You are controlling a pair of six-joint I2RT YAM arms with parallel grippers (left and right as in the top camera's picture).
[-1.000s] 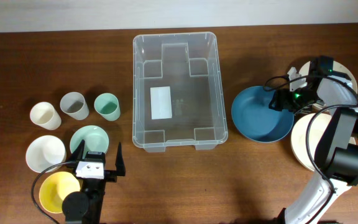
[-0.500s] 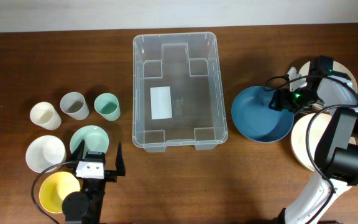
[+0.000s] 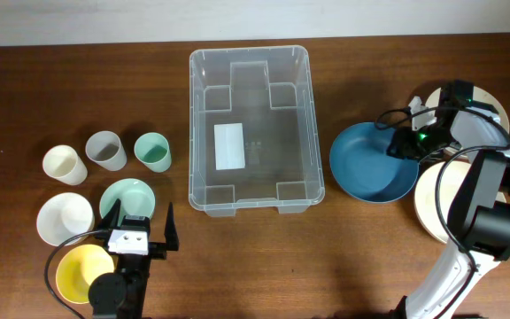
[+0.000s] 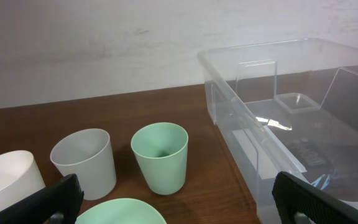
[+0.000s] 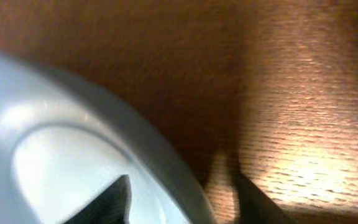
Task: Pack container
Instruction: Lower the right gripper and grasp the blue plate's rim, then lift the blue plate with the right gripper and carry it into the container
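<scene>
Table (image 3: 60,80); right hand (image 5: 185,199) straddles bowl (image 5: 42,155) rim

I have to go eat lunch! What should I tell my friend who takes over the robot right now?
Left gripper: open, holding nothing, by the green bowl.
Right gripper: one finger on each side of the blue bowl rim; can't tell if it is pinched.
Container: middle of the table, empty.
Done: nothing packed.
Left: probably the blue bowl first, then the cups and bowls on the left.
</scene>
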